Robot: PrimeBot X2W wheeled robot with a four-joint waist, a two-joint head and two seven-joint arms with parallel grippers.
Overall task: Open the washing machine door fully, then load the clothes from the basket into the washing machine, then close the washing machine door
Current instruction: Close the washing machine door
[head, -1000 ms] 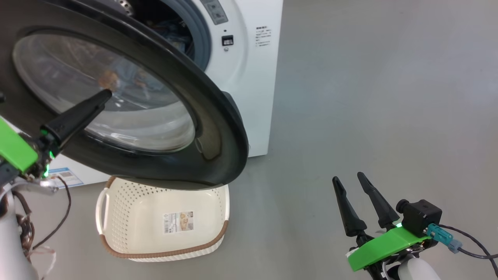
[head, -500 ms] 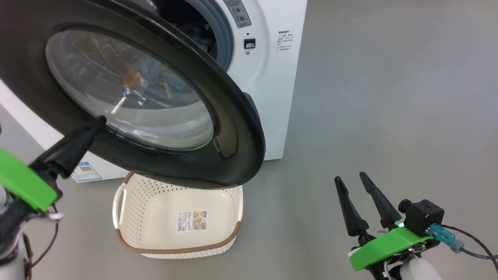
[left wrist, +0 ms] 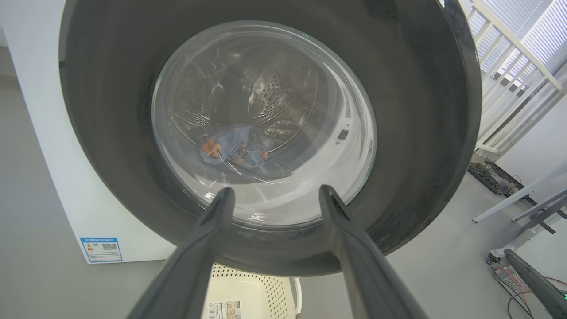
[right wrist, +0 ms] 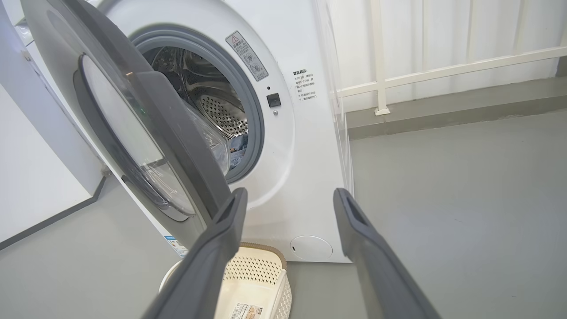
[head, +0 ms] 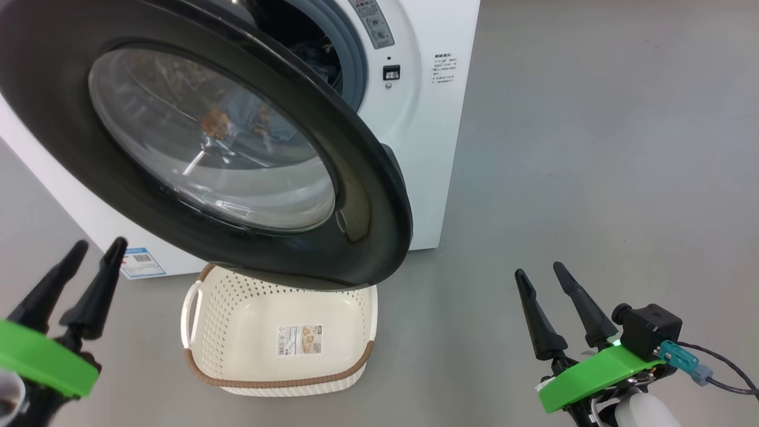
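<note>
The washing machine (head: 439,148) stands with its black-rimmed door (head: 379,225) half open, swung out over the back of the basket (head: 284,382). The cream basket holds nothing and sits on the floor under the door. Light blue clothes (head: 249,118) lie in the drum, seen through the glass and, in the left wrist view, as clothes (left wrist: 234,148) behind the door (left wrist: 421,133). My left gripper (head: 99,244) is open at the lower left, clear of the door. My right gripper (head: 539,270) is open at the lower right, away from everything. The right wrist view looks past that gripper (right wrist: 291,192) at the drum opening.
A blue energy sticker (head: 141,263) marks the machine's lower front, and a round filter cap (right wrist: 311,247) sits low on it. A white railing (right wrist: 443,71) runs behind the machine. Grey floor (head: 593,178) stretches to the right. Stand legs and cables (left wrist: 522,221) lie beyond the door.
My left gripper has come off the door's glass face and dropped to the lower left. The head view has shifted, moving the scene rightward. The right arm has held still.
</note>
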